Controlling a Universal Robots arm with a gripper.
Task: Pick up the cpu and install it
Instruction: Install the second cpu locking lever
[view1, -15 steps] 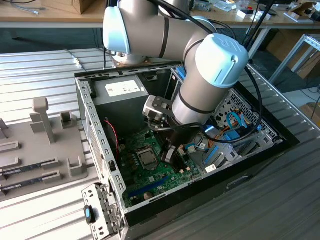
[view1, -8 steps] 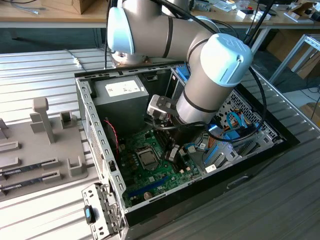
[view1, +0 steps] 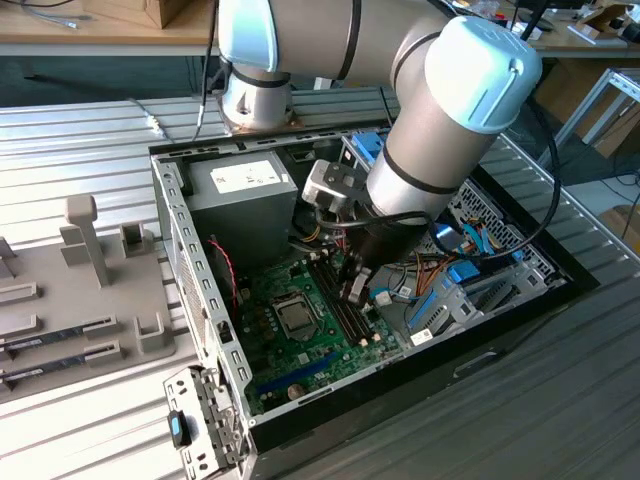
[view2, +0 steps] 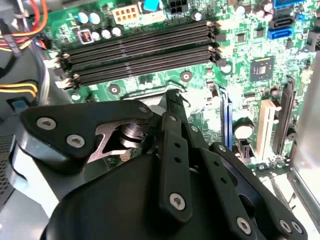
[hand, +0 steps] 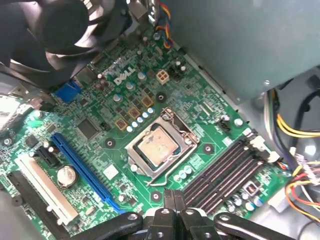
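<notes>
Dull metal square cpu (hand: 158, 149) inside socket frame (hand: 186, 134)

Your cpu (hand: 156, 145) lies flat in the motherboard socket, a small square chip with a dull coppery-silver top, and the metal socket frame sits around it. In the exterior view the cpu (view1: 296, 316) sits toward seven o'clock of centre.

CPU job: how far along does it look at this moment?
The cpu already sits in the socket frame on the motherboard. The claw hangs closed and empty just beside it, next to the memory slots. Whether the frame is latched can't be told.
</notes>
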